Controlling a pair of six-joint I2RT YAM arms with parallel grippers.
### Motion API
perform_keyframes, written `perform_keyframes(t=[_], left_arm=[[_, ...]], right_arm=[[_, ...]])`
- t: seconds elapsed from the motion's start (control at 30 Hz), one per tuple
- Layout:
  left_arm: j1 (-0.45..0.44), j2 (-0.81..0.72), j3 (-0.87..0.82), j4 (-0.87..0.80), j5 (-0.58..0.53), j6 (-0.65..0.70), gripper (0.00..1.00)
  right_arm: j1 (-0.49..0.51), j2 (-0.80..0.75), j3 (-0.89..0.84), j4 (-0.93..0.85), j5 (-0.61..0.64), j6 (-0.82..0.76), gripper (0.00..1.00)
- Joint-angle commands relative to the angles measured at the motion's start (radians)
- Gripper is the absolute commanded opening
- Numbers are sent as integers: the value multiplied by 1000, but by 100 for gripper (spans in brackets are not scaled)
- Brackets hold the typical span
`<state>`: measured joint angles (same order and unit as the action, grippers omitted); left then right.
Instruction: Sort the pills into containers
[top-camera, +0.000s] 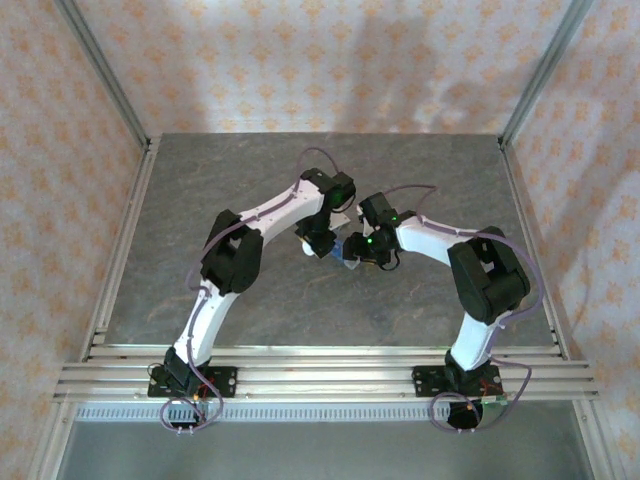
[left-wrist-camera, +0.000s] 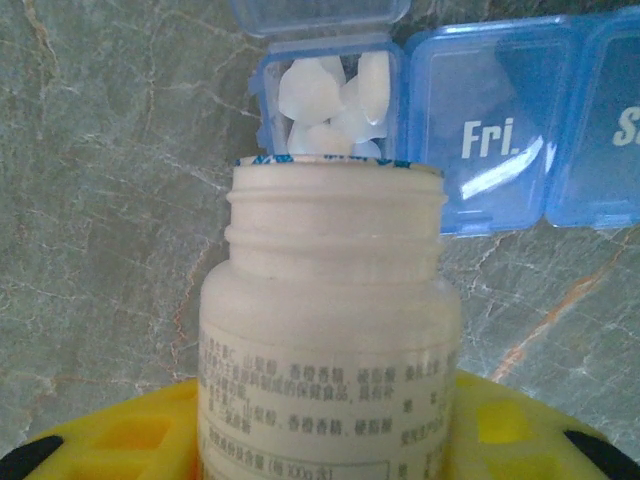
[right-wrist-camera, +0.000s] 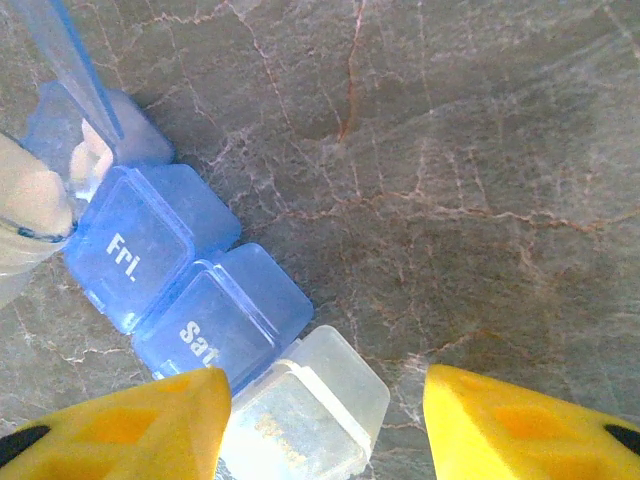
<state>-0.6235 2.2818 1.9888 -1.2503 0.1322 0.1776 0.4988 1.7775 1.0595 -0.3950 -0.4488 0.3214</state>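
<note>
My left gripper (left-wrist-camera: 330, 445) is shut on a white open-mouthed bottle (left-wrist-camera: 335, 300), its yellow fingers (left-wrist-camera: 120, 440) on either side. The bottle's mouth tilts toward the containers, a translucent blue pill box (left-wrist-camera: 500, 130). The box's end compartment stands open with its lid (left-wrist-camera: 320, 15) up, and several white pills (left-wrist-camera: 330, 100) lie in it. The "Fri" and "Sat" lids are closed. My right gripper (right-wrist-camera: 325, 420) is open and straddles the box's clear end compartment (right-wrist-camera: 310, 410), left finger beside it, right finger apart from it. From above, both grippers (top-camera: 318, 243) (top-camera: 357, 248) meet mid-table.
The pill box (right-wrist-camera: 190, 290) lies on a grey marbled table (top-camera: 250, 180). Metal rails frame the table, patterned walls stand behind them, and open tabletop surrounds the arms.
</note>
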Motion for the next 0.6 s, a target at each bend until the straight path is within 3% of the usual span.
perform_keyframes(t=[0.0,0.57], left_arm=[[24,-72,-75,96,6,-35,0],[48,-262,-397,473,145,-77,0]], right_arm=[[8,46,-36,-30,66,-2,54],[7,57,-36,-22,76,3,54]])
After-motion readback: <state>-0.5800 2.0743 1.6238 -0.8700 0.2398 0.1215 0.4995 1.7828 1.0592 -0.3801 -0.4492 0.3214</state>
